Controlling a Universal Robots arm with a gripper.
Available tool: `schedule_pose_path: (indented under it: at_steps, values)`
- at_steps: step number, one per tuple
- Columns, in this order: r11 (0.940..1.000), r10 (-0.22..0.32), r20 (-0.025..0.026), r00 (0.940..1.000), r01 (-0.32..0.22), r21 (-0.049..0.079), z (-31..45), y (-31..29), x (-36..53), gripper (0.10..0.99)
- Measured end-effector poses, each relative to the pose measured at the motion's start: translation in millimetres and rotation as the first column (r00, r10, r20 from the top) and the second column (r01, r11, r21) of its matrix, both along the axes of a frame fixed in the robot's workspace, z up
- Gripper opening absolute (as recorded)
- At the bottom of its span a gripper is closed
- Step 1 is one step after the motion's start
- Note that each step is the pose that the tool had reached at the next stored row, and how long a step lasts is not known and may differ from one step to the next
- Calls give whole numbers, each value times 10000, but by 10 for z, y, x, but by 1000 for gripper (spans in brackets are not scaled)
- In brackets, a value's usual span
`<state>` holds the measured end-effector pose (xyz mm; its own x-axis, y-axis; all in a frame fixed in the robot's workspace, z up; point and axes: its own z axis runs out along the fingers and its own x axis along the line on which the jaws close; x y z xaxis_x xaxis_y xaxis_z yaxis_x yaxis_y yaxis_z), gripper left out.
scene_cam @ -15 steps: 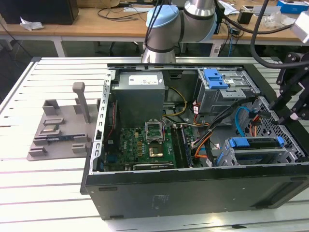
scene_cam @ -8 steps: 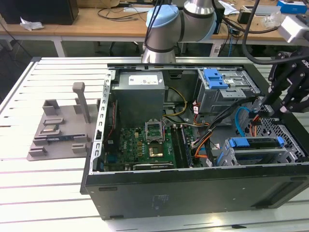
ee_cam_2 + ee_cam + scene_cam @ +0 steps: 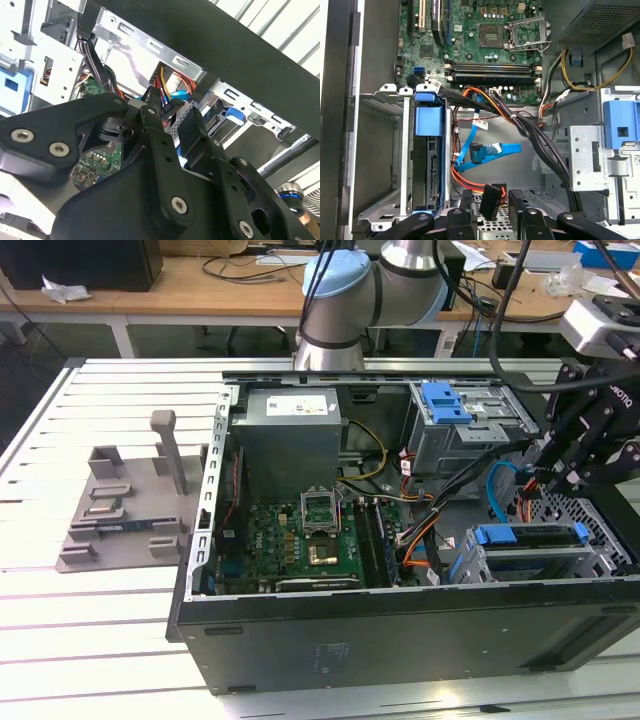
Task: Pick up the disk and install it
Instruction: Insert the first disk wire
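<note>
At the gripper (image 3: 490,197), the jaws stand parted, with a black connector (image 3: 491,201) on red and orange leads lying between them. A narrow gap is seen on each side of the connector in the first wrist view, so the gripper is judged released rather than clamped. Nothing else is carried.

Just beside the gripper, the disk (image 3: 428,172) is found already seated in a metal cage (image 3: 404,150), and is seen edge-on between blue rails with a blue tab at its far end. Its long axis is judged to run away from the gripper towards the motherboard (image 3: 490,45), roughly parallel to the gripper's line of sight and not across it. Only one arm is fitted, so no choice of arm arises.

Beyond the connector, a blue data cable (image 3: 490,150) lies loose on the case floor, apart from the disk. Further out, a bundle of black cables (image 3: 535,135) is routed past a second cage (image 3: 592,150).

In the exterior view, the gripper (image 3: 545,485) is shown reaching into the case (image 3: 400,640), near that view's right, with the disk (image 3: 530,545) standing on edge in its cage just below. The connector is not made out there. In the second wrist view, the connector (image 3: 175,107) is seen between the jaws from behind, but contact cannot be confirmed.
</note>
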<state>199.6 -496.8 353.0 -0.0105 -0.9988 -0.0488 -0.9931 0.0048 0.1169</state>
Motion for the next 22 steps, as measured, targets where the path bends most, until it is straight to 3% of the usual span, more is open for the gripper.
schedule_pose_path:
  at_steps: [7, 9, 10, 11, 17, 20, 22]
  values:
    - [10000, 1, 0, 10000, -1, -4, -1, 0, 0, 408]
    - [10000, 0, 0, 10000, 0, -5, -1, 0, 0, 275]
    - [10000, 0, 0, 10000, 0, -5, -1, 0, 0, 275]
    - [10000, 0, -1, 10000, 0, -5, -1, 0, 0, 173]
    - [10000, 0, 0, 10000, 0, -7, -2, -2, 0, 169]
    - [10000, 1, 0, 10000, -1, -8, -1, -46, -12, 169]
    - [10000, 2, 0, 10000, -2, -6, -2, -118, -34, 169]
